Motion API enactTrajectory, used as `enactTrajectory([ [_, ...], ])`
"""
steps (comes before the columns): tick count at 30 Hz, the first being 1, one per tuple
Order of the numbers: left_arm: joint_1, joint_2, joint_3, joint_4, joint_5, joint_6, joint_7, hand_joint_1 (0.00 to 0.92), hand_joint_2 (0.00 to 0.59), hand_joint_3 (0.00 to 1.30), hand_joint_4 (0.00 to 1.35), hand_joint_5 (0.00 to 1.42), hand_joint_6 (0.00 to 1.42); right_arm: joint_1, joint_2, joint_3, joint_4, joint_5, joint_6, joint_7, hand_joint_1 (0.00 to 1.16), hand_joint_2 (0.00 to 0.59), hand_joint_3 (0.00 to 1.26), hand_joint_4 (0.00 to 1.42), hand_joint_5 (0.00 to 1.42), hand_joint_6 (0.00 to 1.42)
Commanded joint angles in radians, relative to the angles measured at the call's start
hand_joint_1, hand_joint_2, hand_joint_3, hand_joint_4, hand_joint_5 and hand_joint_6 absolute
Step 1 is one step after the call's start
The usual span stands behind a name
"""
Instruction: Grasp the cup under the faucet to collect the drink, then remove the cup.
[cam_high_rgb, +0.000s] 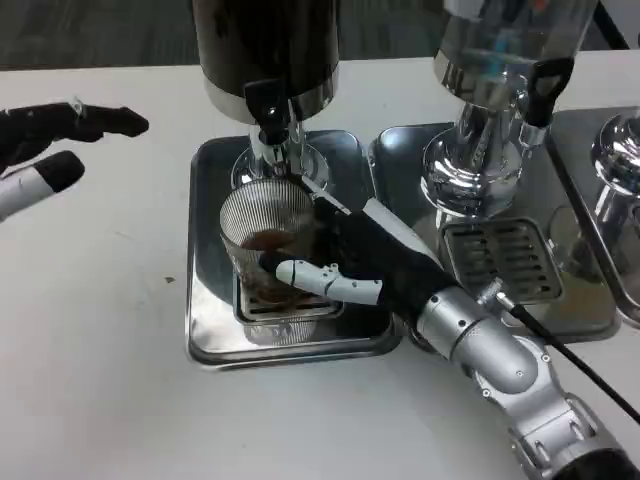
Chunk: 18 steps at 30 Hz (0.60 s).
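Note:
A clear ribbed cup (264, 235) stands on the drip grate under the black faucet (270, 118) of the dark drink dispenser (265, 45). A little brown drink lies in the cup's bottom. My right hand (365, 262) is open around the cup from its right side, with a white finger across the front of the cup. My left hand (50, 145) hovers over the table at the far left, fingers spread and holding nothing.
The cup's steel tray (210, 330) sits in the middle. A second dispenser (500, 90) with a clear tank stands on its own tray and grate (505, 260) to the right. More chrome parts (615, 160) are at the far right edge.

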Motion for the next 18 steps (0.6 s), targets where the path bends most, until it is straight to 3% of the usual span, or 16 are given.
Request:
enactTrajectory([
  [1,-0.022,0.02,-0.007,0.007,0.02,0.007,-0.011,0.0,0.083,0.36,0.27,0.2,0.2,0.028,0.001,0.005,-0.027,-0.02,0.031,-0.031,0.5,0.203,0.0,0.0,0.0,0.06],
  [18,-0.021,0.018,-0.009,0.007,0.036,0.01,-0.007,0.0,0.09,0.38,0.29,0.2,0.21,0.037,0.019,0.039,-0.071,-0.079,0.091,-0.089,0.52,0.201,0.0,0.0,0.0,0.06],
])
